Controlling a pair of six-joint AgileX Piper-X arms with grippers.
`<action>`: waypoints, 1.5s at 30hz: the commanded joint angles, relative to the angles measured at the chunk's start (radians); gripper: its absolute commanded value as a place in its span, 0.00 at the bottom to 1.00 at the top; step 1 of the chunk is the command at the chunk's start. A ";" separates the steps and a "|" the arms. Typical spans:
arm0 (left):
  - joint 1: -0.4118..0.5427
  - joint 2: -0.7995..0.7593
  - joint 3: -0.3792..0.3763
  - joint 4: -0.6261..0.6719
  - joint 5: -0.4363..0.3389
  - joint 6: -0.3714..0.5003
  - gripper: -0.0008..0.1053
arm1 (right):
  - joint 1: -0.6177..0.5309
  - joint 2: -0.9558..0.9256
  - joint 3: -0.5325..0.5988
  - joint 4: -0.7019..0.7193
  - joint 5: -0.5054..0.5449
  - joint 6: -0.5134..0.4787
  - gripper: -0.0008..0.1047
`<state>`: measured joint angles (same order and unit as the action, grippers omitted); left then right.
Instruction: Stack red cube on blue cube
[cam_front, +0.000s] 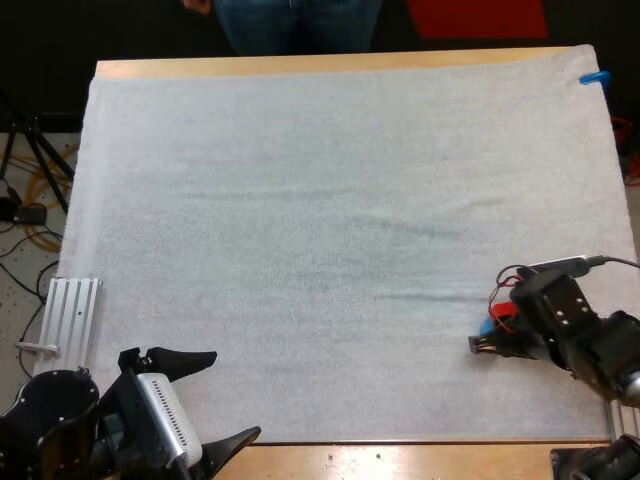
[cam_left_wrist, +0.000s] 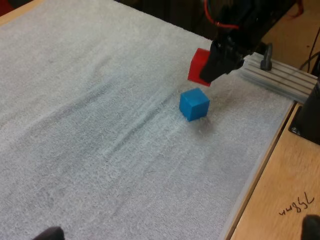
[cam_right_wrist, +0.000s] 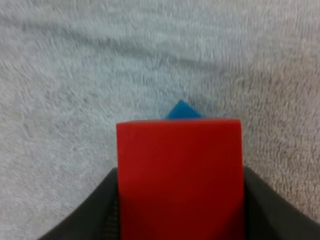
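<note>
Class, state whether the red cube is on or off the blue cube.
Off: the right gripper holds the red cube raised, not touching the blue cube.

Red cube (cam_left_wrist: 199, 67) is up off the mat (cam_left_wrist: 100, 125), tilted, pinched in the right gripper (cam_right_wrist: 180, 215); blue cube (cam_left_wrist: 194, 104) sits on the mat just beside it, not touching.

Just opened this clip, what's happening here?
The right gripper is shut on the red cube, holding it off the mat close by the blue cube, not yet set on it. The left gripper sits open at the mat's near corner, holding nothing. A person stands at the far side.
</note>
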<state>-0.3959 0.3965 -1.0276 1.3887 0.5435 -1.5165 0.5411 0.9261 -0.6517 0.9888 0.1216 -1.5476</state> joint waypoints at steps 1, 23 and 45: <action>-0.005 0.009 -0.006 -0.002 -0.011 0.004 0.83 | -0.001 0.016 0.000 -0.012 -0.006 0.005 0.12; -0.005 0.009 -0.006 -0.002 -0.011 0.011 0.83 | -0.001 0.089 0.057 -0.113 0.016 0.027 0.12; -0.005 0.009 -0.006 -0.002 -0.011 0.010 0.83 | -0.001 0.089 0.085 -0.123 0.024 0.080 0.12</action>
<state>-0.3959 0.3965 -1.0276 1.3887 0.5435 -1.5118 0.5411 1.0155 -0.5652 0.8713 0.1394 -1.4721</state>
